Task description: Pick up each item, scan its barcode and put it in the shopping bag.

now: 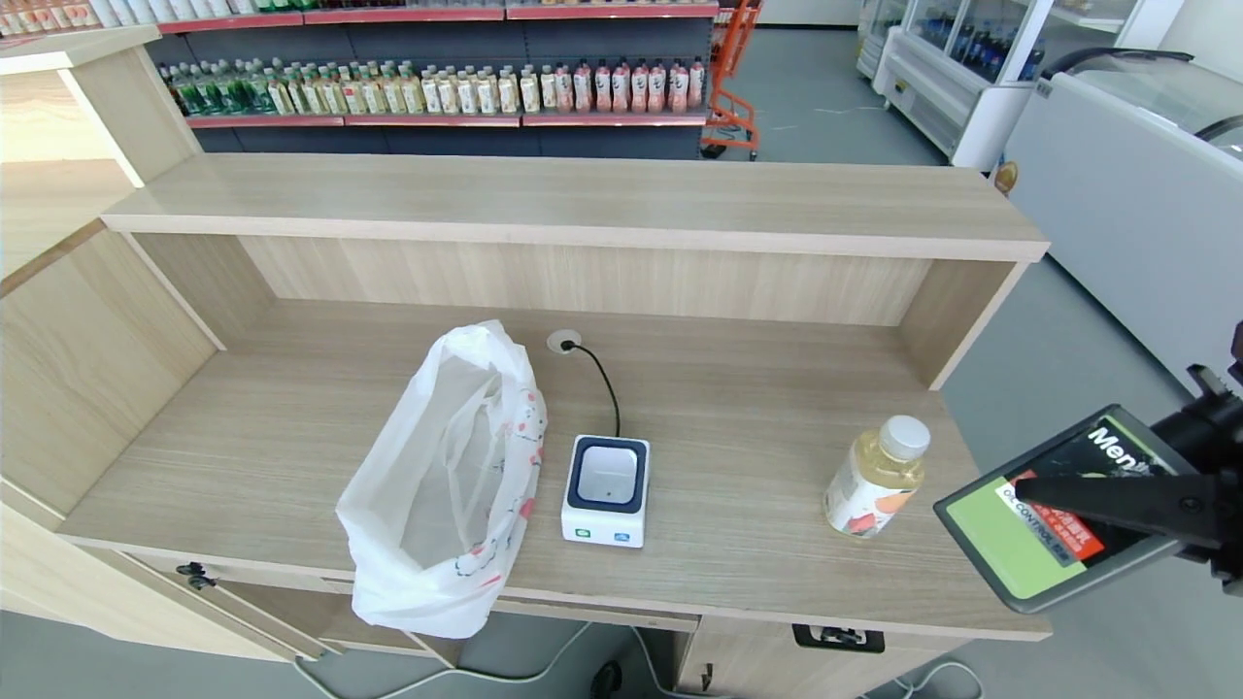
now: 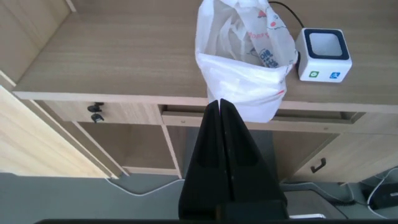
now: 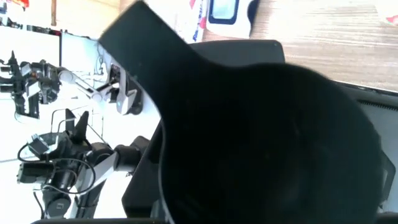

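Right gripper (image 1: 1029, 490) clamps flat box (image 1: 1010, 555), perhaps cardboard; crinkled plastic bag (image 1: 442, 505) gapes.

Head overhead, wrists low (common scanner (image 1: 605, 490))

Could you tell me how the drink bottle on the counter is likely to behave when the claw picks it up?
The drink bottle looks nearly full of pale liquid, so probably heavy for its size. Standing tall on a narrow base, it could tip if nudged, and its round body would likely roll.
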You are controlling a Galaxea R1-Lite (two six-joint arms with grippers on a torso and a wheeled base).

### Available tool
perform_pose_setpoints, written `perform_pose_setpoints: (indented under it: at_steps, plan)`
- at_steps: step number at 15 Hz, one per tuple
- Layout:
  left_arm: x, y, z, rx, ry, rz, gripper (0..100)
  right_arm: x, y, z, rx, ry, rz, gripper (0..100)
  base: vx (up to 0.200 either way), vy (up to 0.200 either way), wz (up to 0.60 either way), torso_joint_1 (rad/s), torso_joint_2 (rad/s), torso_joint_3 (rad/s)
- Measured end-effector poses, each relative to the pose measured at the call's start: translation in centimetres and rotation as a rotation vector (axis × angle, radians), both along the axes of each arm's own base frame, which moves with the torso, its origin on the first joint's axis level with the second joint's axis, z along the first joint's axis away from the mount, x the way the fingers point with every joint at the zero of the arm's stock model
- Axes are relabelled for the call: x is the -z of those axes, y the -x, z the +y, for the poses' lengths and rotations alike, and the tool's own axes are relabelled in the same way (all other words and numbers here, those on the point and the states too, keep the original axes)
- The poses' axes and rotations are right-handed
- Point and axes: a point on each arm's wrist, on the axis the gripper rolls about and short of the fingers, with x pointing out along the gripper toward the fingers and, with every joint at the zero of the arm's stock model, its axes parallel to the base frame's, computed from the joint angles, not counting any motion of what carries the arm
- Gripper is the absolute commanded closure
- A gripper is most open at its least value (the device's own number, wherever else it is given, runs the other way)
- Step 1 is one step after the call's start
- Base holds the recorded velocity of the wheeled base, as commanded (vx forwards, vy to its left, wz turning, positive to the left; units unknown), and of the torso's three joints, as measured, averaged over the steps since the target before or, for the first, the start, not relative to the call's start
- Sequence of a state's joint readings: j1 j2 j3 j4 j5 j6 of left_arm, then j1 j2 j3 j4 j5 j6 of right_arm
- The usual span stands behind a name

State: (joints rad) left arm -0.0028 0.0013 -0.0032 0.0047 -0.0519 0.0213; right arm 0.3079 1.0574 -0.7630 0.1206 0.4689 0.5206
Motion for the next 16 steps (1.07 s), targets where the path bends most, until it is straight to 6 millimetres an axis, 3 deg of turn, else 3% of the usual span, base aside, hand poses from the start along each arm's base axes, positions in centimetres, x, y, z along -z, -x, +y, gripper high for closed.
perform_pose_setpoints:
  at_steps: [4, 10, 16]
  plan:
    - [0.0, 0.0, 0.0, 0.000, 0.000, 0.000, 100, 0.3, -2.4, 0.7, 0.048, 0.018, -0.007, 100, 0.000, 0.200, 0.00, 0.002, 0.00, 0.006]
    - [0.0, 0.0, 0.0, 0.001, 0.000, 0.000, 100, 0.8, -8.2, 3.1, 0.118, 0.072, 0.015, 100, 0.000, 0.200, 0.00, 0.002, 0.00, 0.001]
    - [0.0, 0.0, 0.0, 0.000, 0.000, 0.000, 100, 3.6, -13.3, 5.9, 0.149, 0.253, 0.012, 100, 0.000, 0.000, 0.00, 0.000, 0.00, 0.000]
